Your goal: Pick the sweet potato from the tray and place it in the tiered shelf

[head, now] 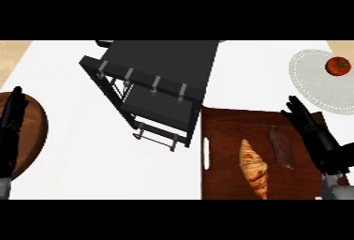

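Note:
A dark reddish-brown sweet potato (281,146) lies on the brown tray (224,126) at the lower right, next to a golden croissant (254,168). My right hand (314,136) hovers over the tray's right side, just right of the sweet potato, fingers straight and pointing up-left, holding nothing. The black tiered shelf (155,84) stands at the upper middle, left of the tray. My left hand (10,126) rests open at the far left edge, fingers up.
A white plate (311,84) with a red tomato (338,66) sits at the upper right, behind the tray. A round brown wooden board (34,136) lies at the left edge under my left hand. White counter stretches between shelf and board.

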